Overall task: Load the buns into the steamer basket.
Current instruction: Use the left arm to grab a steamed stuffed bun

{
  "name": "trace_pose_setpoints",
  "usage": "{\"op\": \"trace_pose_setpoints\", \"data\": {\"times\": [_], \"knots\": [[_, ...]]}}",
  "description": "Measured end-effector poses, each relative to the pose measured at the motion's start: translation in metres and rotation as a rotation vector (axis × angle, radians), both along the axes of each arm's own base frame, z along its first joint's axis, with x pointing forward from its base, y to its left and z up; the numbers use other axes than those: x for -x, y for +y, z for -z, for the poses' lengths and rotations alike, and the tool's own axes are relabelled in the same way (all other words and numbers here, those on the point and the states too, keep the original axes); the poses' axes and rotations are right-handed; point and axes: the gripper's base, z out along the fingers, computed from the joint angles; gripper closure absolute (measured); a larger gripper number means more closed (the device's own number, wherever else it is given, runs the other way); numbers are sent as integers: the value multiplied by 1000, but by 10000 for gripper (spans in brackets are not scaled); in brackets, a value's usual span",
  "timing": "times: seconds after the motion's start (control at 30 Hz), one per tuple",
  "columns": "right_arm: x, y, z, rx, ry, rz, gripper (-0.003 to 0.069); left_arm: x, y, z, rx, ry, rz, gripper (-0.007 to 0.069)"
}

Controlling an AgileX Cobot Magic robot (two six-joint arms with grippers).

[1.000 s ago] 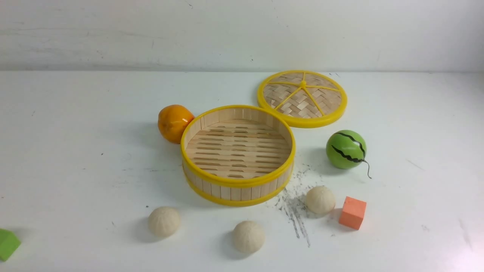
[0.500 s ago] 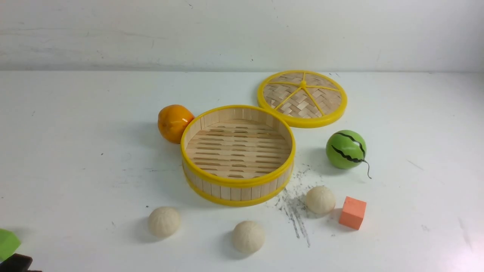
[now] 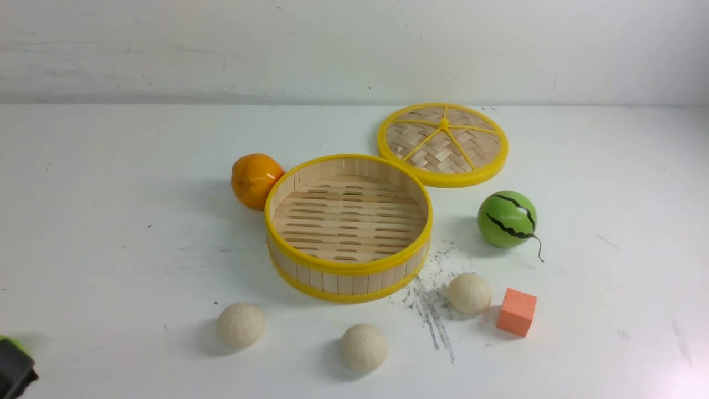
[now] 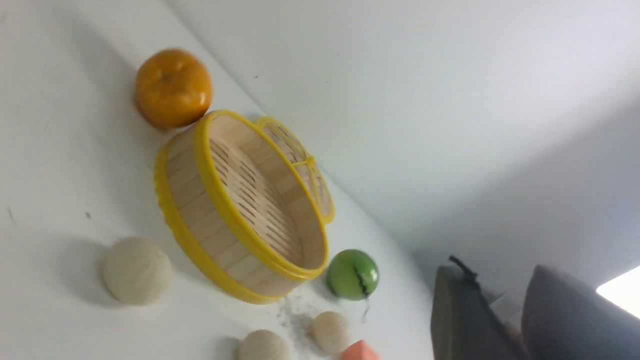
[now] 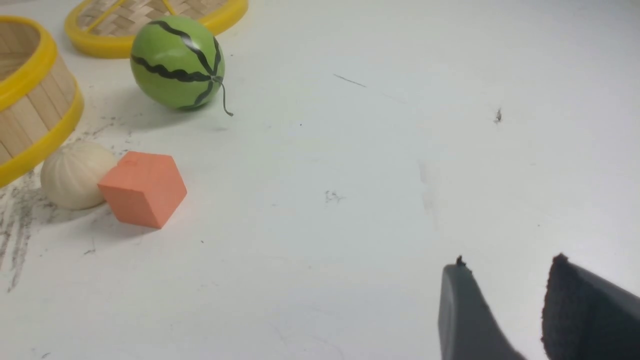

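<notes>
Three cream-white buns (image 3: 240, 325) (image 3: 364, 347) (image 3: 468, 293) lie on the white table in front of the steamer basket (image 3: 348, 268), which stands empty at the table's middle. A dark part of my left gripper (image 3: 14, 370) shows at the near left corner, far from the buns. In the left wrist view my left gripper (image 4: 497, 280) is open and empty, with the basket (image 4: 200, 210) and buns (image 4: 136, 270) well ahead. My right gripper (image 5: 507, 265) is open and empty above bare table, well right of the right bun (image 5: 75, 173). It is outside the front view.
An orange (image 3: 255, 180) touches the basket's left side. The woven lid (image 3: 443, 144) lies behind the basket to its right. A green watermelon ball (image 3: 507, 219) and an orange cube (image 3: 517, 311) sit right of the basket, the cube beside the right bun. A green block (image 3: 5, 338) is mostly hidden.
My left gripper has come into the front view at the near left corner and risen in front of the green block. The buns and basket have not moved.
</notes>
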Motion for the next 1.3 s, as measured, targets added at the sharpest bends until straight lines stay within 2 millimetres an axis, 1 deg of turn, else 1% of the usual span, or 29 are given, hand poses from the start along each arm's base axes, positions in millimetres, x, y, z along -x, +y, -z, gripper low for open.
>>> {"op": "trace_pose_setpoints", "data": {"times": [0.07,0.13,0.17,0.2,0.23,0.27,0.3,0.37,0.43,0.47,0.5,0.57,0.6,0.63,0.67,0.7,0.73,0.77,0.83,0.87,0.9,0.97,1.03,1.1,1.13,1.17,1.2,1.23,1.3], "knots": [[0,0,0,0,0,0,418,-4,0,-22,-180,79,27,555],[0,0,0,0,0,0,418,-15,3,-42,-367,227,50,635],[0,0,0,0,0,0,418,-15,5,-48,-399,231,42,638],[0,0,0,0,0,0,418,-29,9,-56,-511,368,58,638],[0,0,0,0,0,0,418,-31,10,-57,-544,416,69,638],[0,0,0,0,0,0,418,-46,16,-65,-646,529,80,638],[0,0,0,0,0,0,418,-55,18,-67,-702,589,100,638],[0,0,0,0,0,0,418,-71,17,-70,-788,652,158,638],[0,0,0,0,0,0,418,-92,7,-70,-880,667,258,638],[0,0,0,0,0,0,418,-98,4,-69,-901,667,286,638],[0,0,0,0,0,0,418,-112,-6,-67,-949,659,334,638],[0,0,0,0,0,0,418,-132,-19,-62,-996,637,370,638],[0,0,0,0,0,0,418,-134,-21,-61,-1001,635,372,638],[0,0,0,0,0,0,418,-153,-33,-55,-1024,629,376,637],[0,0,0,0,0,0,418,-162,-38,-51,-1036,629,379,633],[0,0,0,0,0,0,418,-178,-49,-42,-1056,651,389,613],[0,0,0,0,0,0,418,-179,-49,-42,-1053,650,386,608],[0,0,0,0,0,0,418,-194,-60,-31,-1069,688,408,568],[0,0,0,0,0,0,418,-211,-72,-17,-1083,730,435,494],[0,0,0,0,0,0,418,-212,-73,-15,-1084,736,438,474],[0,0,0,0,0,0,418,-226,-83,1,-1096,783,468,386],[0,0,0,0,0,0,418,-234,-89,10,-1093,808,483,307],[0,0,0,0,0,0,418,-250,-100,27,-1081,837,502,176],[0,0,0,0,0,0,418,-261,-107,40,-1074,851,510,104],[0,0,0,0,0,0,418,-262,-107,42,-1074,853,511,104],[0,0,0,0,0,0,418,-271,-112,54,-1069,854,510,67],[0,0,0,0,0,0,418,-271,-112,53,-1068,853,510,64],[0,0,0,0,0,0,418,-278,-115,66,-1062,861,503,53],[0,0,0,0,0,0,418,-285,-118,78,-1058,871,485,56]]}}
